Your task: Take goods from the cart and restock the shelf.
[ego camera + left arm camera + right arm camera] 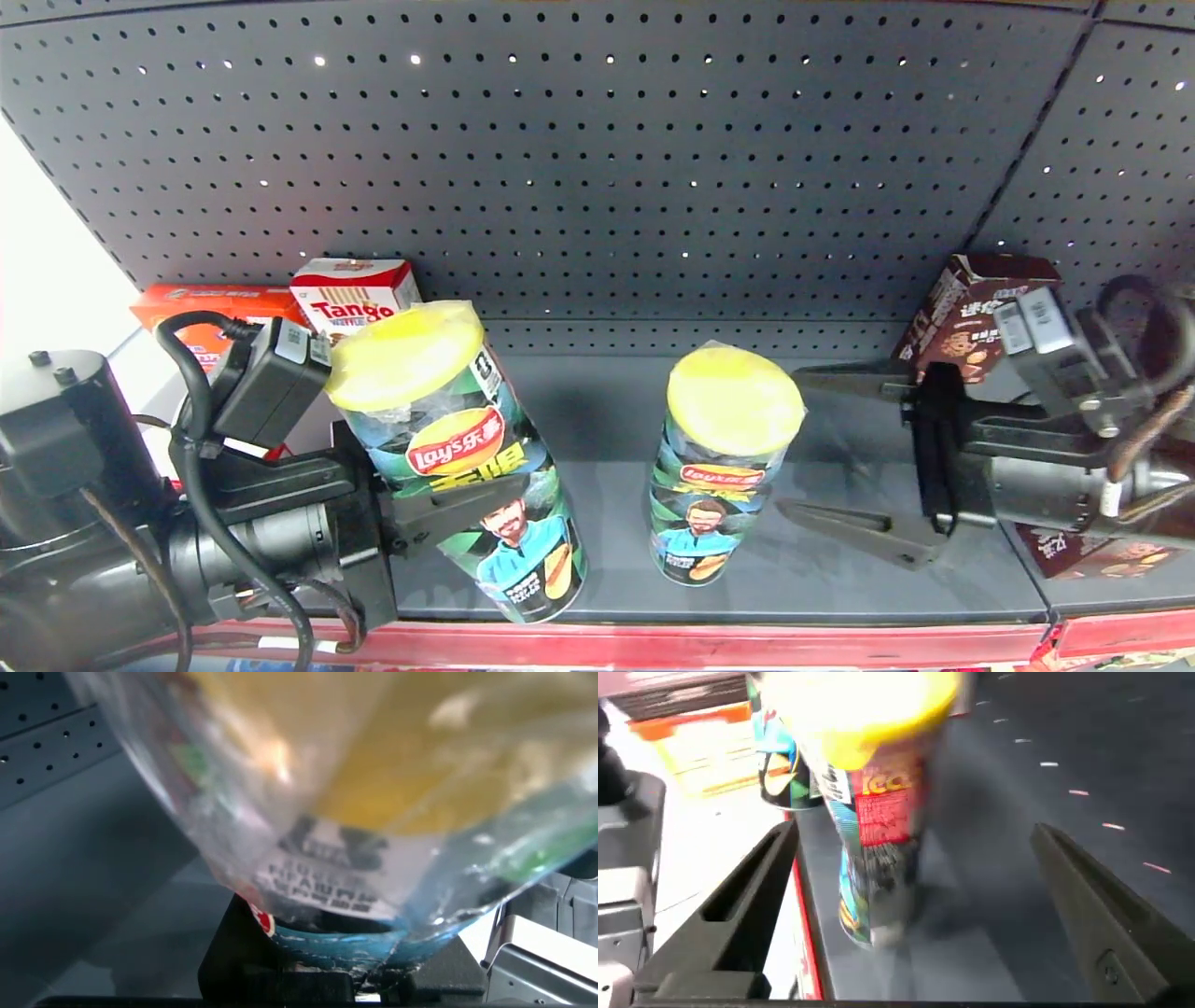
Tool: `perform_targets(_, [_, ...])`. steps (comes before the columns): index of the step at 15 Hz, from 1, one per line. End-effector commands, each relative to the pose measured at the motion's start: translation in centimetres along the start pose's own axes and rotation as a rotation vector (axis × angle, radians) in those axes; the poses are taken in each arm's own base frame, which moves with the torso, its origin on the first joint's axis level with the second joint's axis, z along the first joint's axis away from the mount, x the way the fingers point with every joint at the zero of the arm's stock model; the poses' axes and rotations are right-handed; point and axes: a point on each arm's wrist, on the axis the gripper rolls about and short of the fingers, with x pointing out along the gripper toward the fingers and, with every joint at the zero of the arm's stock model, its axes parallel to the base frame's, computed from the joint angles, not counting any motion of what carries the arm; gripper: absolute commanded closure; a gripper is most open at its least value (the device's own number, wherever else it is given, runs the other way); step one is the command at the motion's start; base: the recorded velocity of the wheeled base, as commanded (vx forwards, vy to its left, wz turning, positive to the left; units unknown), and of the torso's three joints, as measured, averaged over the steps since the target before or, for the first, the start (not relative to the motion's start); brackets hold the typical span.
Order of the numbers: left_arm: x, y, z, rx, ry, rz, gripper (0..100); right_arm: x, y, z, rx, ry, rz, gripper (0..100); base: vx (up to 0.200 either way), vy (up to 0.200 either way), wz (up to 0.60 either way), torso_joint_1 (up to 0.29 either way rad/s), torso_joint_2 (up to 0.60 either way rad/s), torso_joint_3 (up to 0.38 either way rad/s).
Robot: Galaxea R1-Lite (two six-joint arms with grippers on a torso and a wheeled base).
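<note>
My left pincer (464, 490) clamps a tilted yellow-lidded cardboard crisp tube (467, 439) over the grey metal shelf (607, 411). A second upright tube (719, 467) stands just off my wide-open right pincer (796, 441). If I release it while tilted, the held tube could topple into its neighbour.

Dark grey pegboard back panel (597, 168), light glinting through holes, grey shelf (616, 411), red front strip (653, 644)

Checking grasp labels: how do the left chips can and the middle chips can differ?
The left chips can is clamped in the left gripper; the middle chips can stands free, ahead of the open right gripper. The left chips can is nearer the shelf front edge; the middle chips can sits farther back. The left chips can appears to lean more; the middle chips can looks upright. Both have yellow lids and the same wrap.
</note>
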Motion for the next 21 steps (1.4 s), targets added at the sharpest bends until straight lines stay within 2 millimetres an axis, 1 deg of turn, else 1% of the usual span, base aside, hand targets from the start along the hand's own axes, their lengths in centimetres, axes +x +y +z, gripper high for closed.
perform_targets(1, [-0.1,0.0,0.0,0.002,-0.003,0.000,100,-5.3,2.1,3.1,-0.048,-0.053,-0.137,0,0.000,0.000,0.00,0.000,0.00,0.000])
perform_targets(3, [-0.1,-0.1,0.1,0.002,-0.003,0.000,100,-8.2,3.9,4.3,-0.057,-0.056,-0.278,0,0.000,0.000,0.00,0.000,0.00,0.000])
perform_targets(4, [-0.1,-0.1,0.1,0.002,-0.003,-0.002,100,-8.8,4.4,4.5,-0.054,-0.053,-0.312,0,0.000,0.000,0.00,0.000,0.00,0.000])
perform_targets(5, [-0.1,-0.1,0.0,0.001,-0.001,-0.002,100,-10.2,5.5,4.9,-0.035,-0.045,-0.387,0,0.000,0.000,0.00,0.000,0.00,0.000])
perform_targets(6, [-0.1,-0.1,0.1,0.002,-0.003,-0.002,100,-11.9,7.1,4.7,-0.006,-0.021,-0.474,0,0.000,0.000,0.00,0.000,0.00,0.000])
perform_targets(7, [-0.1,-0.1,0.0,0.002,-0.003,-0.002,100,-13.2,8.6,3.9,0.009,0.003,-0.545,0,0.000,0.000,0.00,0.000,0.00,0.000])
perform_targets(9, [-0.1,-0.1,0.0,0.002,-0.003,-0.002,100,-15.2,11.2,1.9,0.040,0.034,-0.641,0,0.000,0.000,0.00,0.000,0.00,0.000])
perform_targets(10, [-0.1,-0.2,0.0,0.003,-0.003,-0.003,100,-16.2,12.8,0.3,0.057,0.050,-0.663,0,0.000,0.000,0.00,0.000,0.00,0.000])
perform_targets(11, [-0.1,-0.2,0.0,0.003,-0.003,-0.003,100,-16.7,13.6,-0.5,0.064,0.058,-0.663,0,0.000,0.000,0.00,0.000,0.00,0.000])
perform_targets(12, [-0.2,-0.2,0.0,0.003,-0.003,-0.003,100,-17.6,15.2,-2.0,0.077,0.078,-0.661,0,0.000,0.000,0.00,0.000,0.00,0.000])
perform_targets(13, [-0.1,-0.2,0.0,0.004,-0.002,-0.006,100,-18.1,16.2,-3.1,0.101,0.090,-0.655,0,0.000,0.000,0.00,0.000,0.00,0.000])
perform_targets(14, [-0.1,-0.2,0.1,0.004,-0.004,-0.006,100,-18.3,16.5,-3.4,0.121,0.092,-0.657,0,0.000,0.000,0.00,0.000,0.00,0.000])
perform_targets(15, [-0.1,-0.3,0.1,0.007,-0.005,-0.008,100,-18.6,17.4,-4.7,0.175,0.108,-0.691,0,0.000,0.000,0.00,0.000,0.00,0.000])
perform_targets(16, [-0.1,-0.3,0.1,0.010,-0.006,-0.009,100,-18.7,17.9,-5.8,0.194,0.149,-0.755,0,0.000,0.000,0.00,0.000,0.00,0.000])
perform_targets(17, [-0.1,-0.3,0.1,0.010,-0.006,-0.009,100,-18.7,18.2,-6.3,0.199,0.164,-0.787,0,0.000,0.000,0.00,0.000,0.00,0.000])
perform_targets(18, [-0.1,-0.3,0.1,0.008,-0.004,-0.009,100,-18.5,18.8,-8.0,0.219,0.206,-0.886,0,0.000,0.000,0.00,0.000,0.00,0.000])
perform_targets(19, [-0.1,-0.3,0.1,0.008,-0.004,-0.009,100,-18.3,18.8,-8.9,0.233,0.244,-0.941,0,0.000,0.000,0.00,0.000,0.00,0.000])
perform_targets(21, [-0.1,-0.3,0.1,0.009,-0.005,-0.009,100,-18.3,18.7,-9.2,0.255,0.268,-1.018,0,0.000,0.000,0.00,0.000,0.00,0.000])
